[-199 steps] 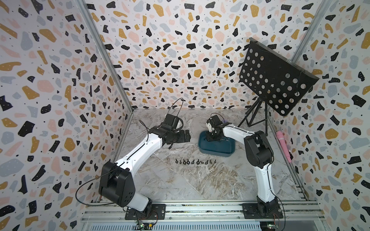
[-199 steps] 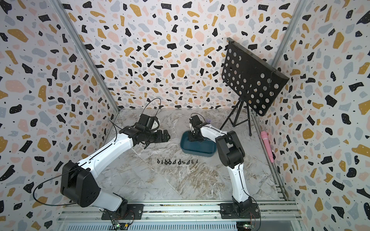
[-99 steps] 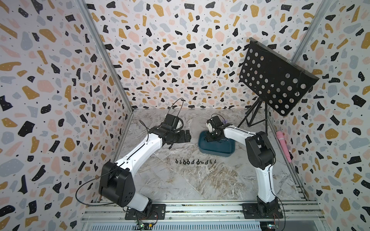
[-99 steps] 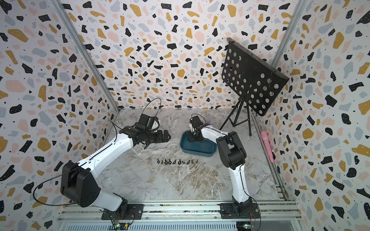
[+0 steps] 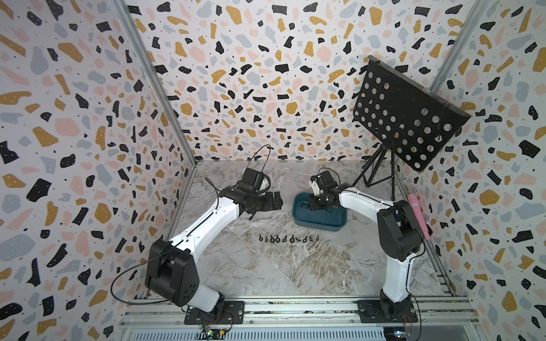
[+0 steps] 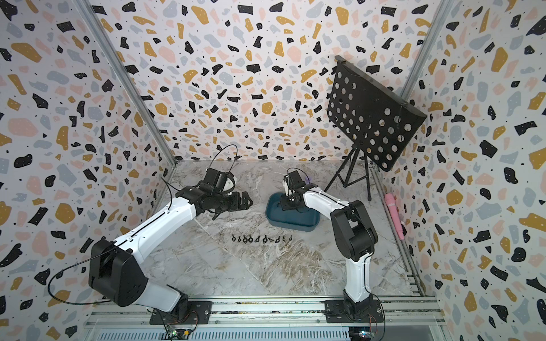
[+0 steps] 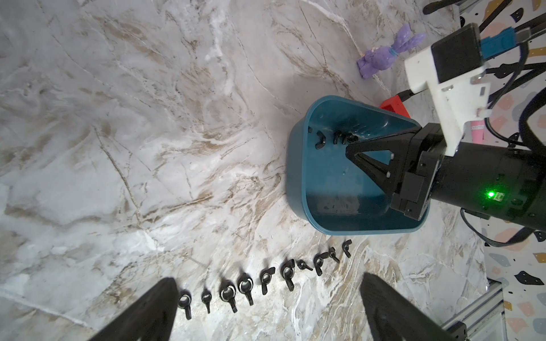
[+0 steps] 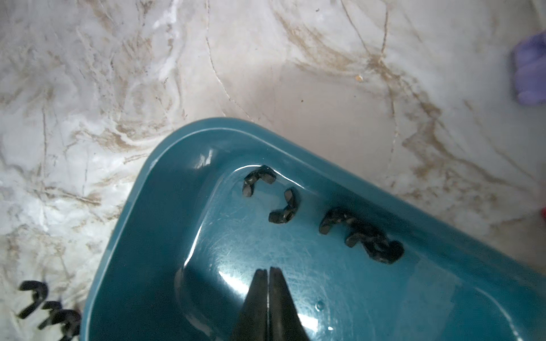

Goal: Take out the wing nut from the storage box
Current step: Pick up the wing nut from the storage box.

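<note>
The teal storage box (image 5: 313, 225) (image 6: 295, 223) sits right of the table's middle. Several black wing nuts lie inside along one wall: a wing nut (image 8: 257, 179) in the corner, another (image 8: 284, 208) beside it, and a clump (image 8: 365, 237) further along, also visible in the left wrist view (image 7: 320, 141). My right gripper (image 8: 268, 270) (image 5: 317, 203) reaches down into the box, its fingers pressed together with nothing between them, a short way from the nuts. My left gripper (image 5: 277, 201) (image 7: 269, 279) hovers open to the left of the box.
A row of several wing nuts (image 5: 288, 239) (image 7: 266, 277) lies on the marble table in front of the box. A red block (image 7: 394, 107) and a purple bunny toy (image 7: 381, 57) lie behind it. A black music stand (image 5: 407, 118) and a pink object (image 5: 418, 215) are at the right.
My right gripper has shifted slightly inside the box. The left arm has hardly moved.
</note>
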Robot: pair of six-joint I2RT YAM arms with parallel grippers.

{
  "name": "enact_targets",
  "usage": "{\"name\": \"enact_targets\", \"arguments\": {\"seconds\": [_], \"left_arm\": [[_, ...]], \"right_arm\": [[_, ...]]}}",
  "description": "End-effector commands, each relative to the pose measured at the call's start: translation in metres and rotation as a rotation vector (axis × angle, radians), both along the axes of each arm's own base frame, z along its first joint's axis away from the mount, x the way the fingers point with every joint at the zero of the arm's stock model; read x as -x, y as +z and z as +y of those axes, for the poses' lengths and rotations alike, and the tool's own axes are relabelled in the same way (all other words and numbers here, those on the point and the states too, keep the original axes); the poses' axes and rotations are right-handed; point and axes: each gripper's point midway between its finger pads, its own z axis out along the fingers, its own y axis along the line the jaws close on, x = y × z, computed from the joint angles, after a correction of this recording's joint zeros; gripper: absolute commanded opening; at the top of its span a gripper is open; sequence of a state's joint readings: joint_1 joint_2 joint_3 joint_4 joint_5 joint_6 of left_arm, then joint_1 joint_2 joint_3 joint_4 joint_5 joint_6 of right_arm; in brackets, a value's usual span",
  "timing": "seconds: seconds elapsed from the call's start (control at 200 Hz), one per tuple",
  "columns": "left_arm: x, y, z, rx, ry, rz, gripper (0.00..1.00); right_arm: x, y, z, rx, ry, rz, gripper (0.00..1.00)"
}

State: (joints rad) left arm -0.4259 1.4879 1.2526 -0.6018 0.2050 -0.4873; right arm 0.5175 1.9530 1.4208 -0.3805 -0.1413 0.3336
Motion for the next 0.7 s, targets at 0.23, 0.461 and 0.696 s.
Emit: {"name": "enact_targets", "arguments": {"seconds": [0.23, 0.461, 0.696], "left_arm": [[0.007, 0.009, 0.004, 0.024, 0.007, -0.025, 1.0], [0.005, 0.01, 0.006, 0.014, 0.006, -0.036, 1.0], [0.004, 0.01, 0.005, 0.012, 0.004, -0.037, 1.0]], "right_arm": [[-0.018, -0.013, 0.001, 0.029, -0.068, -0.012, 0.28], [-0.026, -0.026, 0.005, 0.033, -0.079, -0.001, 0.27], [-0.031, -0.029, 0.007, 0.034, -0.079, 0.001, 0.28]]}}
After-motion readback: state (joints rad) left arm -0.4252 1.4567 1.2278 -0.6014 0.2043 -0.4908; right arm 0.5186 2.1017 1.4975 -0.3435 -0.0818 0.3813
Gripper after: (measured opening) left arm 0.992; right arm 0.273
